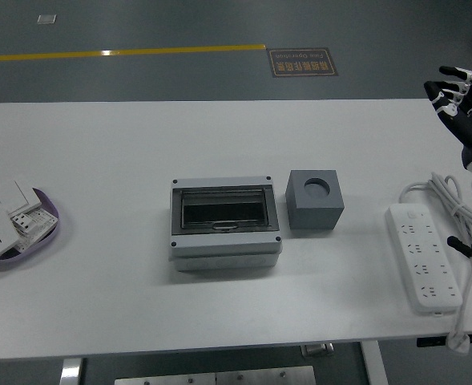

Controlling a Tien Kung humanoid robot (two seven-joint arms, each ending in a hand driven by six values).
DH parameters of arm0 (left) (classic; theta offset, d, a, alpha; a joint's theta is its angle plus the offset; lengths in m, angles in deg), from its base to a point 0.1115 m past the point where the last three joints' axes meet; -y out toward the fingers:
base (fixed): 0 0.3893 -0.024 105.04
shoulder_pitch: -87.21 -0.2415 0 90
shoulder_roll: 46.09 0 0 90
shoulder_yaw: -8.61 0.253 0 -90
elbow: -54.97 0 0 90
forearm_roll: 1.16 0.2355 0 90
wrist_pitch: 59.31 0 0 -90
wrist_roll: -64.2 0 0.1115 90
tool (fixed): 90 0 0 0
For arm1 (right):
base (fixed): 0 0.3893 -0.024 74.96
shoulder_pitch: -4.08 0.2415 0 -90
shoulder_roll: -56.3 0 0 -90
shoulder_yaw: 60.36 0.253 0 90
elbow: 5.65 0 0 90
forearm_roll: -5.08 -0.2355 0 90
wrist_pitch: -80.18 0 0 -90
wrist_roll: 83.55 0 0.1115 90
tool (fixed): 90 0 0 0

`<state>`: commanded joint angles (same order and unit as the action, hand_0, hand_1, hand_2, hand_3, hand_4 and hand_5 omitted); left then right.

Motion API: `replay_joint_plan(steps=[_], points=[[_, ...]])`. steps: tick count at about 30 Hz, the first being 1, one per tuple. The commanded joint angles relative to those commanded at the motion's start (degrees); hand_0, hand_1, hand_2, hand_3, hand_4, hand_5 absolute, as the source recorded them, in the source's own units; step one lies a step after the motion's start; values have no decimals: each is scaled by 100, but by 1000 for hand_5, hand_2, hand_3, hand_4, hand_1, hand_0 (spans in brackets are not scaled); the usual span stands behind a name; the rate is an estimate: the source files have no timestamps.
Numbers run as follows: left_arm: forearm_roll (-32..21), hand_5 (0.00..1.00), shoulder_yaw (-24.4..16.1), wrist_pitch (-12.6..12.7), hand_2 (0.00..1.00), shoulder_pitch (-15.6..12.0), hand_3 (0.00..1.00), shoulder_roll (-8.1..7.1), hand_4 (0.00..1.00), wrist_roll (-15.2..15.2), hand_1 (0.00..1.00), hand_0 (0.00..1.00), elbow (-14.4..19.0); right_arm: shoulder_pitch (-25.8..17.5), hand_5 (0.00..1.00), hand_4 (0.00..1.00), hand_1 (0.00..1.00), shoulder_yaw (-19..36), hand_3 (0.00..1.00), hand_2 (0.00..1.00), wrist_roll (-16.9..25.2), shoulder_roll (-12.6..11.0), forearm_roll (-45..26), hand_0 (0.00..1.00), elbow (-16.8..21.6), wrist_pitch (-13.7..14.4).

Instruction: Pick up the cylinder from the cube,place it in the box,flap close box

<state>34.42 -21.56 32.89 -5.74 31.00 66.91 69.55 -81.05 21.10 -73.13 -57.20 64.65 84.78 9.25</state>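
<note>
1 black robot right hand (458, 100), fingers (447, 87) spread and empty, hovers far right of the grey cube (314, 202) on the white counter (123, 152); no cylinder visible.

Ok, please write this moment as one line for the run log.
right hand: open, raised at table's far right, holding nothing | left: not in view | cube: hole looks empty | box: flap closed | cylinder: not visible

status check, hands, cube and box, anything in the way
Right hand open, raised at far right edge; left arm not visible. Grey cube beside box, flap shut. No cylinder visible. Path clear; power strip right.
</note>
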Motion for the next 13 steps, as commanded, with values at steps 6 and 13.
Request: replay_joint_plan(steps=[6, 13], points=[[-3, 218, -10, 0, 612, -3, 630, 11, 669, 1, 621, 594, -2, 0, 348, 913, 613, 14, 631, 590, -1, 2, 1, 669, -3, 12], [-14, 219, -15, 1, 612, -5, 630, 18, 669, -1, 621, 594, -7, -1, 349, 913, 614, 20, 631, 588, -3, 13, 9, 670, -3, 18]])
